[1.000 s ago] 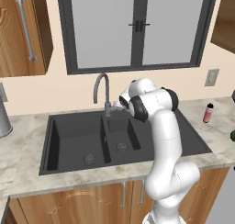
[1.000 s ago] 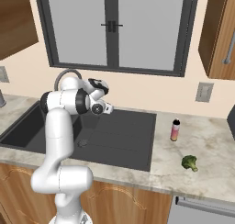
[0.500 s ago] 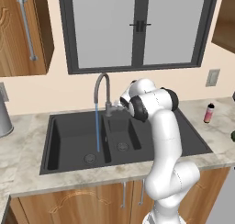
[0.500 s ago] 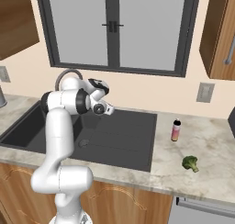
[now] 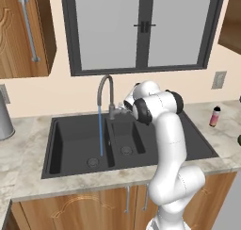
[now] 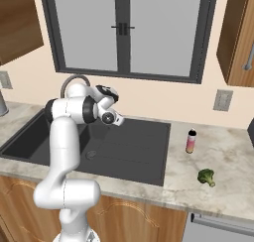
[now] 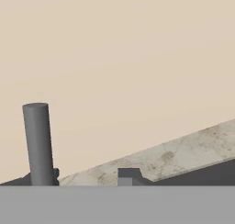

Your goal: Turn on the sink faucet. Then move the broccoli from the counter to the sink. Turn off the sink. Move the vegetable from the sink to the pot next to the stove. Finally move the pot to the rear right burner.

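The desk [image 5: 28, 170], beige marbled stone, runs the full width under the window [image 5: 141, 28], with wooden cabinet doors below its front edge. Set into it is the charcoal double-basin sink [image 5: 70, 146], the large basin toward the desk's left end, the small one beside it, and a flat dark section stretching on to the right. And there's water: a thin blue stream [image 5: 100, 130] drops straight from the spout into the large basin, landing near the round drain.

The white arm [image 5: 172, 144] rises at the desk's front edge and bends over the sink's right section, its wrist reaching toward the back edge. The sink faucet [image 5: 106, 94], a tall dark gooseneck, stands at the sink's rear rim between the two basins. The hand [image 5: 123, 108] sits right at the faucet's base, by the lever side; the wrist covers the fingertips, so I cannot tell whether they are spread or closed, or whether they touch the lever. In the hand view the faucet's lever shows against the beige wall.

A steel canister [image 5: 4, 120] stands at the desk's far left end. Over to the right, a small pink bottle with a dark cap [image 6: 191, 141] stands near the back edge. The broccoli [image 6: 206, 176] lies on the desk right of the sink, nearer the front edge than the bottle, well apart from the hand.
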